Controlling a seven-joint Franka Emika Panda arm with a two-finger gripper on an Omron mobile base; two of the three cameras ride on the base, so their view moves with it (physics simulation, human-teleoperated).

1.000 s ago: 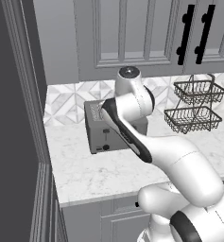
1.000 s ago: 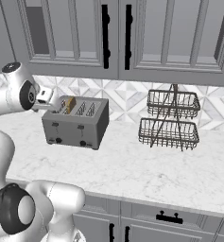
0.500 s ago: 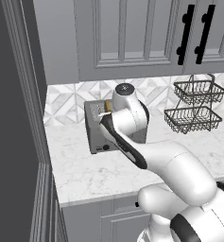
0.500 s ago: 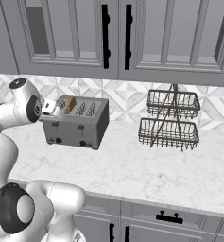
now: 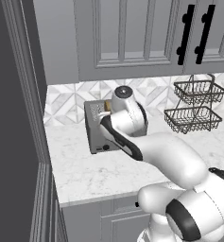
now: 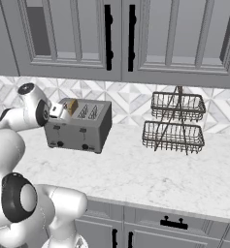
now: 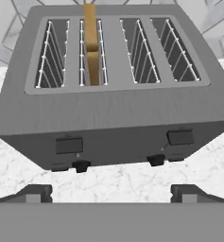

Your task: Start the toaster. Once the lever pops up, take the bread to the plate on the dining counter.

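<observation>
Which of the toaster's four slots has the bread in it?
In the hand view, the second slot from the left holds the bread, standing on edge; the toaster's other three slots are empty wire racks.

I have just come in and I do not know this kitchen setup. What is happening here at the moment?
A white robot arm is reaching toward the boxy grey metal four-slot toaster on the marble wall counter. Its gripper is open and holds nothing; it faces the toaster's front with the two black slider levers. A small golden-tan bread slice stands in the second slot from the left in the hand view. A two-tier dark wire basket stands to the right, apart from the toaster.
</observation>
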